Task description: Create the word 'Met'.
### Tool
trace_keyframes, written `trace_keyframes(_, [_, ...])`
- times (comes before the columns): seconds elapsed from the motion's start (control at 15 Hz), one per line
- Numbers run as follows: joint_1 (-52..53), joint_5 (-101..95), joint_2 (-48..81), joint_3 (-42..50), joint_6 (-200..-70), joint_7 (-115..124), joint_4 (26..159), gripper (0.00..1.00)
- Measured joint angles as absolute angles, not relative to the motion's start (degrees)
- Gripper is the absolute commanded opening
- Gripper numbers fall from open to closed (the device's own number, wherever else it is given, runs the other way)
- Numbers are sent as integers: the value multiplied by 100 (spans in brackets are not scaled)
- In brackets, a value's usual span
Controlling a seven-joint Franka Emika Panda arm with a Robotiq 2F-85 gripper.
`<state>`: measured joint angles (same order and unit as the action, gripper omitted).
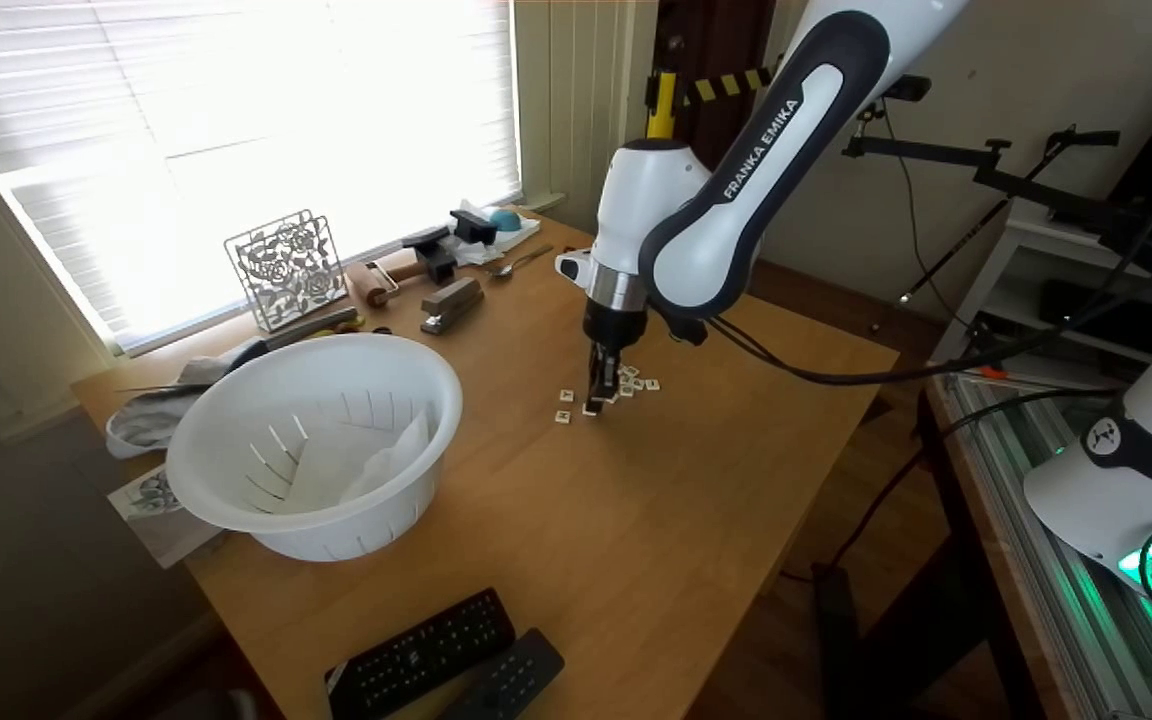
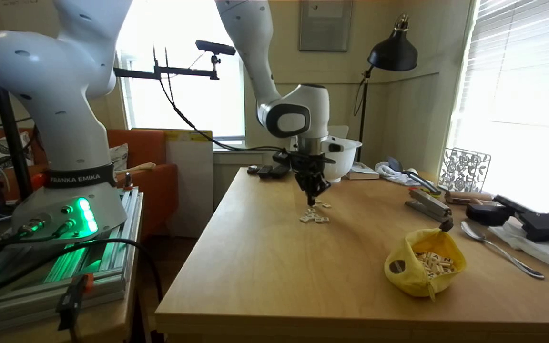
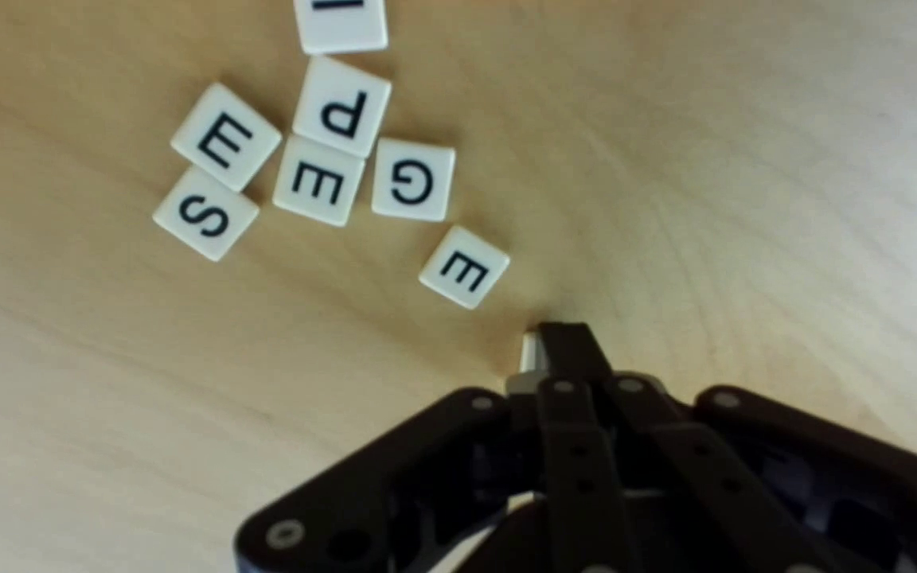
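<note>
White letter tiles lie face up in the wrist view. A P tile (image 3: pixel 357 89), an E tile (image 3: pixel 303 199) and a G tile (image 3: pixel 383 203) sit close together, beside another E tile (image 3: pixel 247 163) and an S tile (image 3: pixel 188 231). A third E tile (image 3: pixel 446 293) lies nearest my gripper (image 3: pixel 568 328). The black fingers are shut, tips low at the table. A white tile edge (image 3: pixel 531 350) shows beside the fingertip, its letter hidden. In an exterior view, two tiles (image 1: pixel 563 417) lie apart from the cluster (image 1: pixel 652 384), beyond my gripper (image 1: pixel 593 405); their letters are too small to read.
A white bowl (image 1: pixel 356 540) and black remotes (image 1: pixel 436 650) share the wooden table (image 1: pixel 616 550). A yellow bag (image 2: pixel 410 281) of tiles stands near a spoon (image 2: pixel 498 250), and a stapler (image 2: pixel 429 204) lies behind it. One tile (image 3: pixel 339 36) is cut off at the wrist view's top.
</note>
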<state>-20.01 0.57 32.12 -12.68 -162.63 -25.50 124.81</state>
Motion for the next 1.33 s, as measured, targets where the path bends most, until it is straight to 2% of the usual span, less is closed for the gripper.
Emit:
trace_keyframes(0.67, [-1752, 57, 2947, -1006, -15398, -3069, 12617, 0])
trace_keyframes(1.33, [-1699, 73, 2534, -1005, -15305, -3471, 12864, 0])
